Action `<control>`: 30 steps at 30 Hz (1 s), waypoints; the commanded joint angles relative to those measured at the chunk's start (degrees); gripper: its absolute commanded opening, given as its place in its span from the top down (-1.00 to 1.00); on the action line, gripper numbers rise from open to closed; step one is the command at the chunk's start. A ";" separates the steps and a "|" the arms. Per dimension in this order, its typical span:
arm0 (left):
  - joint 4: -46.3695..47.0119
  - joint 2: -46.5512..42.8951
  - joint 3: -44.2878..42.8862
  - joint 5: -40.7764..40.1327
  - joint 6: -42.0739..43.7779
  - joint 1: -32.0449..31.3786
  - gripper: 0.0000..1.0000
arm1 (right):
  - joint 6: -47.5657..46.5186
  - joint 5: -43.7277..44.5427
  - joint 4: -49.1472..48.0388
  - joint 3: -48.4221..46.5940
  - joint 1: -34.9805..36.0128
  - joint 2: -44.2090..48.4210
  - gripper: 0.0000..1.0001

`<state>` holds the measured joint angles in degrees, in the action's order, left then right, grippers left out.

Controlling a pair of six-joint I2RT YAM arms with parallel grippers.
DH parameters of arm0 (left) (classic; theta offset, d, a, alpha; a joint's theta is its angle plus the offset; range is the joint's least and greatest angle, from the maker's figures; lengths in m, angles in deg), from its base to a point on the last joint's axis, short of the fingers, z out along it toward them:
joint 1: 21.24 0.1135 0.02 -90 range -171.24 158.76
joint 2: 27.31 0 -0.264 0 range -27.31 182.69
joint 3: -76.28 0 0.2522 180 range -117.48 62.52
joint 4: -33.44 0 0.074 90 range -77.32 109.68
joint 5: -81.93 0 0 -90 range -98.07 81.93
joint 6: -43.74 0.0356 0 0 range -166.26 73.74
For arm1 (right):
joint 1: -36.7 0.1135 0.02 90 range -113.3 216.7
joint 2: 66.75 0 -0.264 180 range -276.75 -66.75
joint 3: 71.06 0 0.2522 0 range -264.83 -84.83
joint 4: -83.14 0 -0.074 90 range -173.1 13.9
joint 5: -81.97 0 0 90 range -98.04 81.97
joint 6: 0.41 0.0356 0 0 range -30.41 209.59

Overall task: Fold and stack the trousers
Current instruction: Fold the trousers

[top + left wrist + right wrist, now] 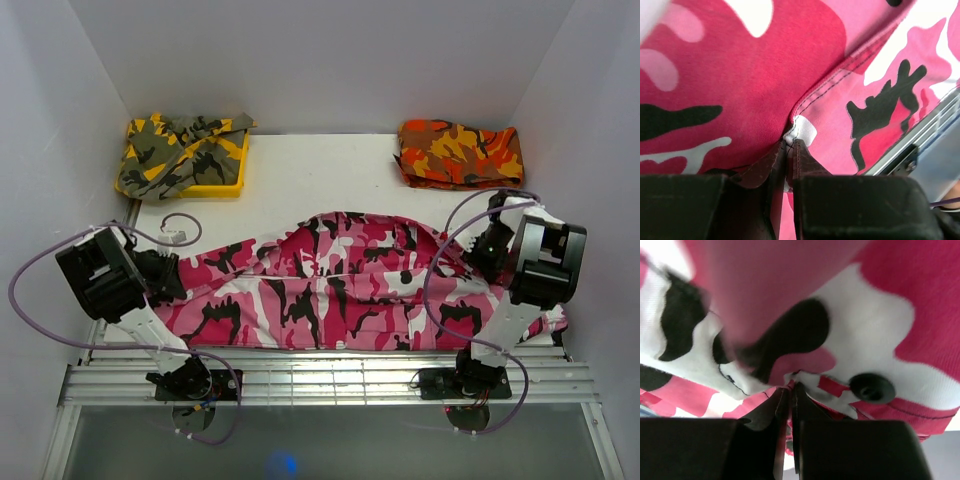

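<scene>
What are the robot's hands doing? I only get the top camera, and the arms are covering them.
Observer: The left gripper is shut on a pinch of the trousers, right at a stitched seam.
Operator: And the other hand?
Observer: The right gripper is shut on the cloth too, gripping a small fold.
Operator: Is anything near it?
Observer: Yes, a black button sits just beside its fingertips, on a white part of the pattern.
</scene>
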<state>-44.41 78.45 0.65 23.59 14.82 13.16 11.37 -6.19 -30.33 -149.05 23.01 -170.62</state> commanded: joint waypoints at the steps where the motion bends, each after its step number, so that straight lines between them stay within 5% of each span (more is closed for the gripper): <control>1: 24.18 8.30 -2.72 -5.03 -4.90 -3.80 1.00 | 6.49 -0.18 -10.32 -5.19 -0.02 -11.69 0.84; 9: 24.90 22.38 -22.93 -6.43 -19.05 -4.86 1.00 | 15.10 -1.23 -8.31 -20.13 4.19 -21.80 0.84; 15: 24.29 28.89 -36.20 -9.69 -21.26 -4.77 1.00 | 18.45 -1.23 -6.02 -29.89 5.96 -26.81 0.85; 30: 21.11 23.80 -56.87 -2.75 -21.61 -1.18 1.00 | 11.69 -6.59 -1.09 -42.82 -5.71 -15.84 0.85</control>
<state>-29.31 103.85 -51.76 23.44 -7.76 8.28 26.54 -12.48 -28.65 -188.42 21.87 -191.61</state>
